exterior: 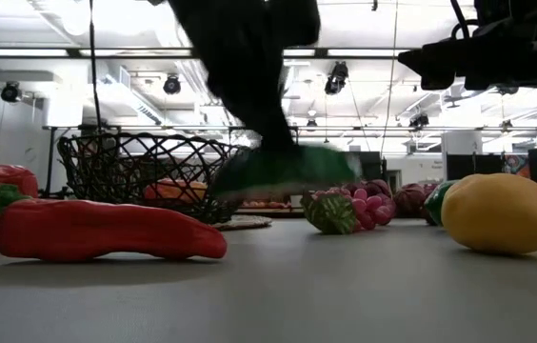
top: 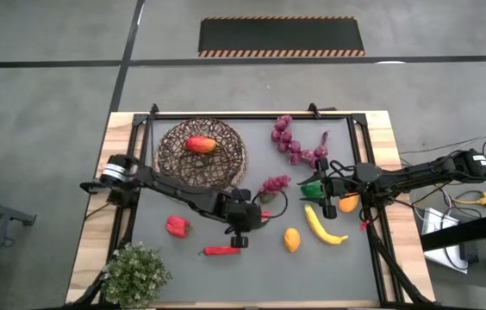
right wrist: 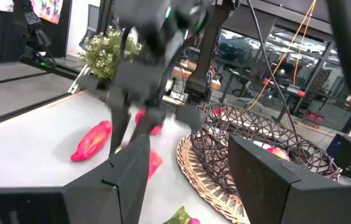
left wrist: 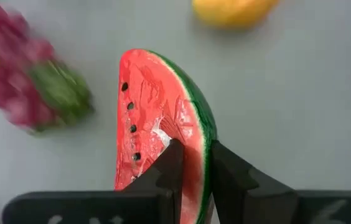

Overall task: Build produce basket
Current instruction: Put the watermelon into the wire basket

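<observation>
The wicker basket (top: 200, 155) stands at the table's far left with one red-orange fruit (top: 200, 144) in it; it also shows in the low view (exterior: 149, 171). My left gripper (top: 258, 215) is shut on a watermelon slice (left wrist: 163, 118), near the table's middle, just right of the basket. In the low view the slice (exterior: 288, 170) is a green blur above the table. My right gripper (right wrist: 188, 168) is open and empty, over the green pepper (top: 312, 189) at the right. A grape bunch (top: 273, 184) (top: 299, 145), a string of red onions, a banana (top: 322, 226) and a red chili (top: 221, 251) lie on the table. My left gripper pinches the watermelon slice between its two fingers. One finger (left wrist: 170, 167) is on the red flesh face and the other (left wrist: 228, 177) on the green rind side (left wrist: 208, 140), at the slice's end nearest the gripper. The slice sticks out beyond the fingers, lifted clear of the table.
A red pepper (top: 177, 226), an orange-yellow fruit (top: 291, 239) and an orange fruit (top: 348, 203) lie on the grey mat. A small green potted plant (top: 135, 271) stands at the near left corner. A black frame (top: 252, 114) rims the mat.
</observation>
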